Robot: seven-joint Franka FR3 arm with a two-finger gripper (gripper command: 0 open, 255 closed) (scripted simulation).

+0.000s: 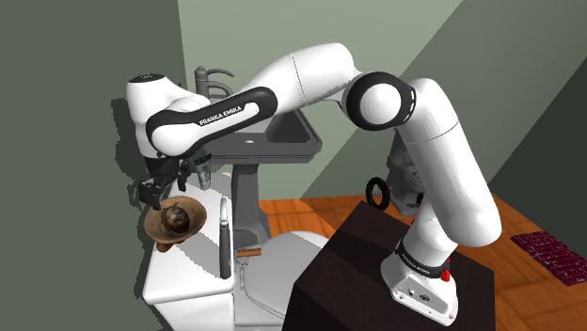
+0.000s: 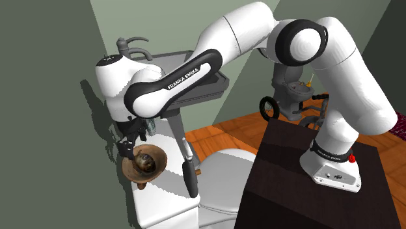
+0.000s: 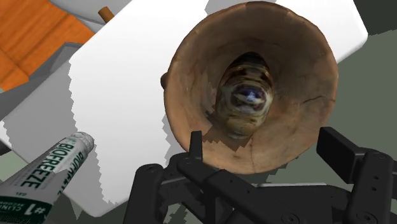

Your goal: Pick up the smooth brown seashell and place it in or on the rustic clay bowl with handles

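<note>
A brown clay bowl (image 1: 198, 215) (image 2: 162, 163) (image 3: 191, 76) sits on the white toilet tank (image 1: 188, 277) (image 2: 162, 202) (image 3: 121, 108) against the grey-green wall. A glossy brown striped seashell (image 1: 175, 219) (image 2: 147, 163) (image 3: 247, 95) lies inside it, apart from the fingers. My black gripper (image 1: 154, 194) (image 2: 129, 147) (image 3: 267, 153) hangs just above the bowl's wall-side rim. Its fingers stand apart, with nothing clasped between them.
A Biofreeze tube (image 1: 202, 172) (image 2: 151, 126) (image 3: 44, 181) stands on the tank beside the bowl. A grey sink (image 1: 277, 136) (image 2: 202, 81) with a faucet is behind. The toilet seat (image 1: 282, 268), a dark upright bar (image 1: 224, 235) and the black stand (image 1: 367, 273) are nearby.
</note>
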